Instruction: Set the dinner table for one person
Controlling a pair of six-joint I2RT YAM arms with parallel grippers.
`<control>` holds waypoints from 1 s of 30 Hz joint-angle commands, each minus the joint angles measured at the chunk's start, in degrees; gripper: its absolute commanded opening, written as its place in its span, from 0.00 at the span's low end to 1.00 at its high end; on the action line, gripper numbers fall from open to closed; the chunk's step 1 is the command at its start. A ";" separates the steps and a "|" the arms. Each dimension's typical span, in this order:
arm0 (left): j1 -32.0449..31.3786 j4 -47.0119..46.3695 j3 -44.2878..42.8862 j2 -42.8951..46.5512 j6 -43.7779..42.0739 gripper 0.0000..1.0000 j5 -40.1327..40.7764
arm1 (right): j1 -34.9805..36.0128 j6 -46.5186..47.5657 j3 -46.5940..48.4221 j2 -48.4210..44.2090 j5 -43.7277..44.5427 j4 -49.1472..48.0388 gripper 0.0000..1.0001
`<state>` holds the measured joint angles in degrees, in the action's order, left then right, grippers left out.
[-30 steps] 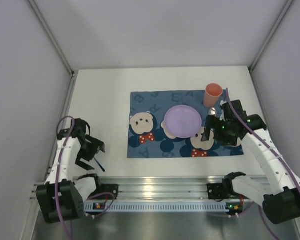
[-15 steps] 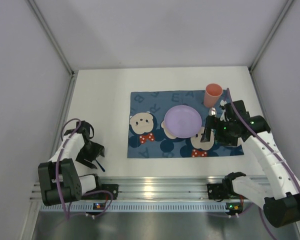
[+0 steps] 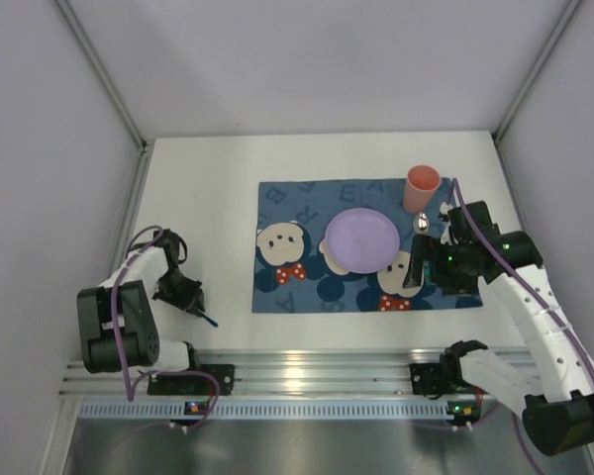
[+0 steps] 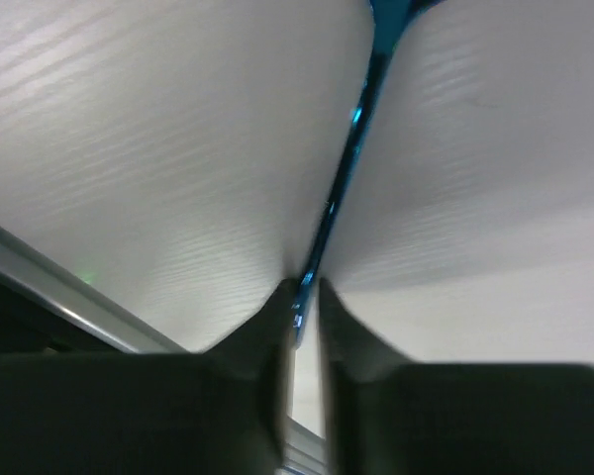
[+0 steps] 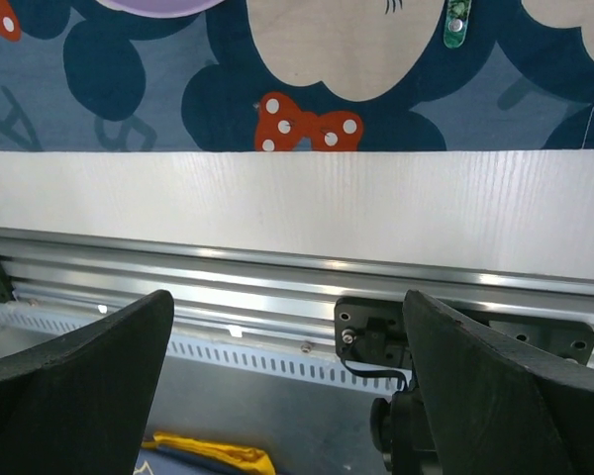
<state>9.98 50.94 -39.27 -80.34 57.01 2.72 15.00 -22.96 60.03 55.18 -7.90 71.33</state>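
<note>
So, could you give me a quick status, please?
Left gripper shut on blue utensil, left of placemat. Right gripper open over placemat. Table: plate, cup on placemat. Nothing blocking.

L arm point(image 3: 129, 282) is folded tight beside its base, elbow up, wrist bent down. L gripper point(image 4: 302, 297) sits low and points almost straight down. Jaws are nearly closed, pinching a thin blue utensil point(image 4: 342, 178) at the fingertips. R arm point(image 3: 540, 317) is extended fwd, forearm angled inward. R gripper point(image 5: 287, 297) is raised and tilted down, fingers point(image 5: 79, 386) spread wide.
</note>
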 commanded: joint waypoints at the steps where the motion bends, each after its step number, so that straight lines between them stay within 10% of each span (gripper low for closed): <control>1: 0.74 -10.15 1.56 -6.49 -0.59 0.07 9.58 | 0.64 0.20 3.60 -1.48 1.92 2.23 1.00; 16: -1.27 -7.35 -14.76 -6.86 -10.87 0.00 11.77 | 0.64 -2.35 0.18 -4.38 2.46 1.53 1.00; 30: -27.45 -5.85 -35.08 -13.07 -17.90 0.00 4.77 | 0.73 -2.70 -0.79 -3.67 1.13 -1.72 1.00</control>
<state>-12.62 46.41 -70.94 -89.76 41.93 11.62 15.00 -25.15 59.53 51.90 -6.31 71.83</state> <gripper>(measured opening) 0.021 0.996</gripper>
